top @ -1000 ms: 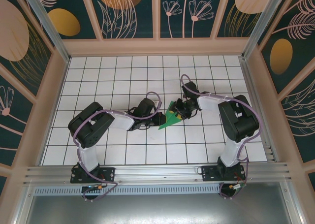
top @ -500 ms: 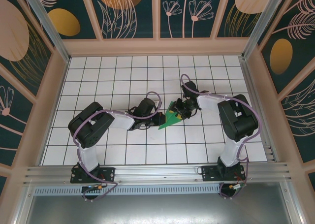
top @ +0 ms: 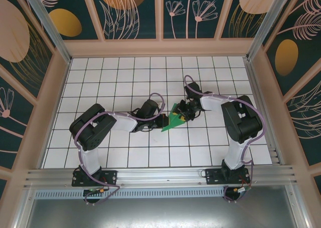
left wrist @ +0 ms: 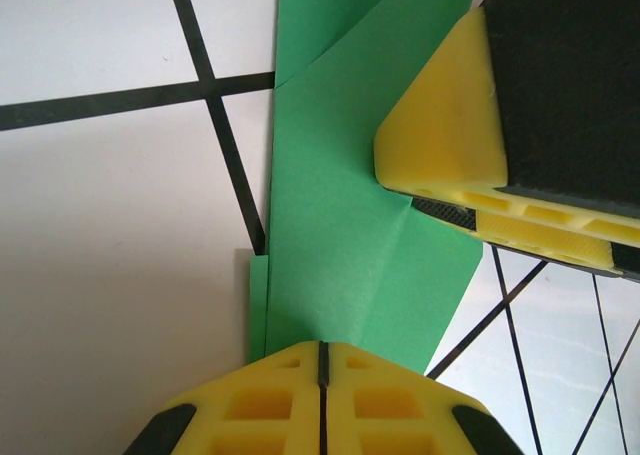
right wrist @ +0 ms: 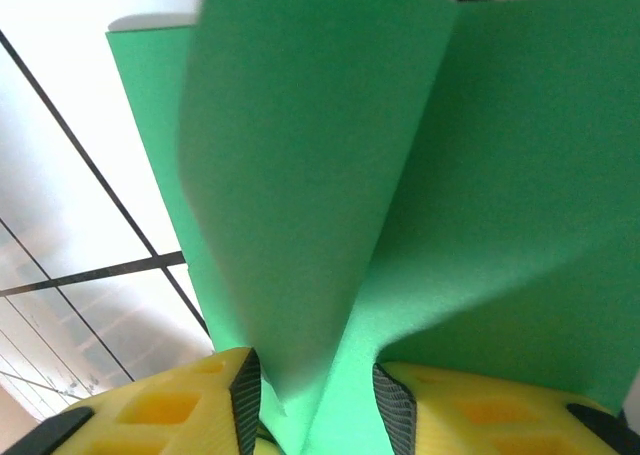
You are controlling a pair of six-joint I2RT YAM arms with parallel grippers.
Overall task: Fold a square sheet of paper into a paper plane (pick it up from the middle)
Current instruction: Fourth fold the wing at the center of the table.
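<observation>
Quick thoughts on where you're at. The thin bright green sheet of paper [top: 174, 121], already creased into a pointed wedge, sits near the middle of the white gridded tabletop [top: 100, 72]. It's a touch toward the right edge, right between your two arms. It isn't lying flat: from the right wrist you can see one flap [right wrist: 300, 175] standing up off the rest.

Your left fingers [left wrist: 260, 405] are clenched tight. The paper's crease runs straight into the seam between them, so I'd say they're pressing down on the near end of the sheet. Your right fingers [right wrist: 160, 410] are parted and straddle that raised flap at its base. It doesn't look squeezed flat to me, more around it than on it.

My read is you're mid-fold, about to press a wing crease. To do it well:

- **Anchor:** treat the left fingers' press as the anchor and don't tug against it, since paper this thin would likely tear or slide.
- **Grip:** close the right fingers low on the flap, near the existing crease.
- **Fold:** lay the flap over so the edges line up before you press. Go slow and press along the fold, not across it.
- **Clearance:** the two sets of fingers are just beside each other, so watch they don't bump.
</observation>
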